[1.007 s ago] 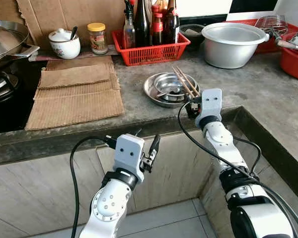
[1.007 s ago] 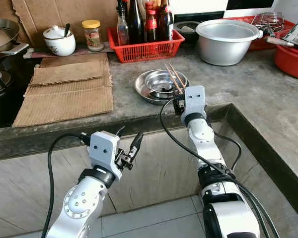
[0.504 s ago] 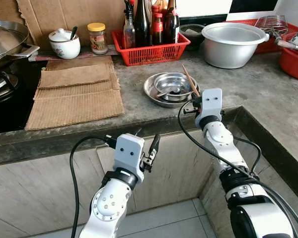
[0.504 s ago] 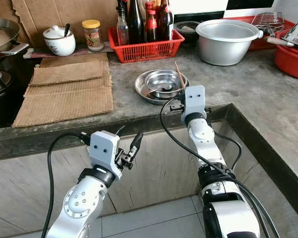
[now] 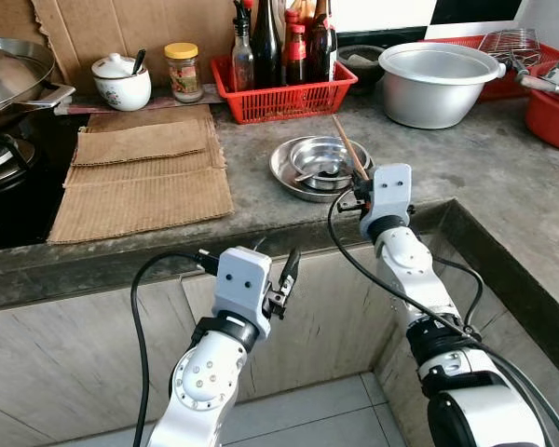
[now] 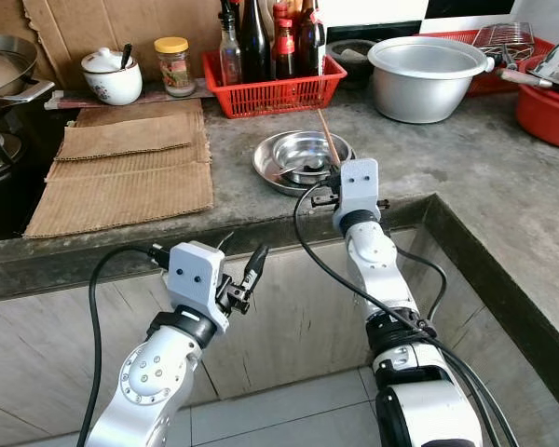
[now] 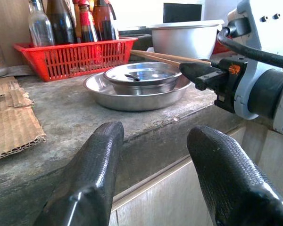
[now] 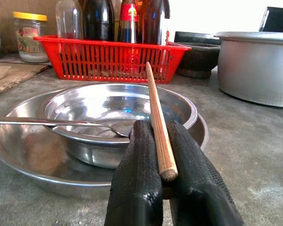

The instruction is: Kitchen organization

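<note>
The stacked shiny steel bowl and plate [image 5: 319,166], at the centre of the head views on the grey stone counter [image 5: 503,177], now have the pair of thin wooden chopsticks [image 5: 348,147] lifted clear of their rim, slanting up from mid-frame. The right gripper [image 8: 161,176] is clenched on them and has drawn slightly leftward. So the pick-up looks done and carrying is next, while the left gripper [image 7: 158,179], fingers spread, hangs low in the frame.
</note>
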### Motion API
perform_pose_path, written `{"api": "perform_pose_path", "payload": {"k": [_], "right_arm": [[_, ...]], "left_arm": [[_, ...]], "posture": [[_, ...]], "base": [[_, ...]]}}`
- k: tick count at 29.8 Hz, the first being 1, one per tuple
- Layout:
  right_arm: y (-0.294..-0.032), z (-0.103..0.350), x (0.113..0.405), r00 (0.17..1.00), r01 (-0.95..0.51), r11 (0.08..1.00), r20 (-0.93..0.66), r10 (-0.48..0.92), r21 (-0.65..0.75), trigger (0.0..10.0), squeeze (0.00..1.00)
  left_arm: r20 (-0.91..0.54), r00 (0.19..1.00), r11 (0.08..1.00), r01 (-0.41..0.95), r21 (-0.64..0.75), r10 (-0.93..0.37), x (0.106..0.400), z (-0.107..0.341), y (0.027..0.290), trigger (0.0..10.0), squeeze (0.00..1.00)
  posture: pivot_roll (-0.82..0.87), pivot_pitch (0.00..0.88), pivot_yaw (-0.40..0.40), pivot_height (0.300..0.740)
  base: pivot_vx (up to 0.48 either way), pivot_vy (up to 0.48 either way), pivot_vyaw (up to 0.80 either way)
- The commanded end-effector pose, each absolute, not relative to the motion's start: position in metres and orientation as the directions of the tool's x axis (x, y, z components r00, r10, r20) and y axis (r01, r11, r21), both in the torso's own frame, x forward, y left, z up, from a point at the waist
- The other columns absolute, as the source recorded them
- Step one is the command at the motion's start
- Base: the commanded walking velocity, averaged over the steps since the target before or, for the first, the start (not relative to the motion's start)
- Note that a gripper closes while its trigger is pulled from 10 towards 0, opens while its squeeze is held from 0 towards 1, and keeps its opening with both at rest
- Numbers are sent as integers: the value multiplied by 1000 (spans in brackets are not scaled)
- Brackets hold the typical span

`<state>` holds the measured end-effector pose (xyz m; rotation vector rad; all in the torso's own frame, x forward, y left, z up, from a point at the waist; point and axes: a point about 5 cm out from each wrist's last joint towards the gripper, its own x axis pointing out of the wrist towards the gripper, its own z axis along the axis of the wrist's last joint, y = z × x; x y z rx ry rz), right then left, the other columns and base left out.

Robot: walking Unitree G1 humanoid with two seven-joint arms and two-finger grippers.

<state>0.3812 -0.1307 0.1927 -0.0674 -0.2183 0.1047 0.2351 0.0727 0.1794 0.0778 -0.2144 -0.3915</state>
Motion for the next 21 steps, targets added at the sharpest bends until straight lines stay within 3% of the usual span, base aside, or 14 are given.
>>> {"api": "perform_pose_path", "payload": {"k": [1, 13, 21], "right_arm": [[-130, 196, 379, 966, -101, 992, 231, 116, -75, 10000, 0], [-123, 207, 374, 954, -128, 991, 269, 135, -43, 10000, 0], [-120, 227, 349, 926, -132, 991, 362, 112, 30, 10000, 0]], "left_arm": [[184, 907, 925, 360, 123, -378, 236, 177, 73, 10000, 0], [186, 908, 926, 356, 124, -374, 237, 177, 72, 10000, 0], [184, 913, 930, 349, 116, -365, 239, 177, 75, 10000, 0]], "posture": [[73, 80, -34, 740], [73, 75, -36, 740], [67, 64, -31, 740]], "base": [[0, 0, 0], [0, 0, 0], [0, 0, 0]]}}
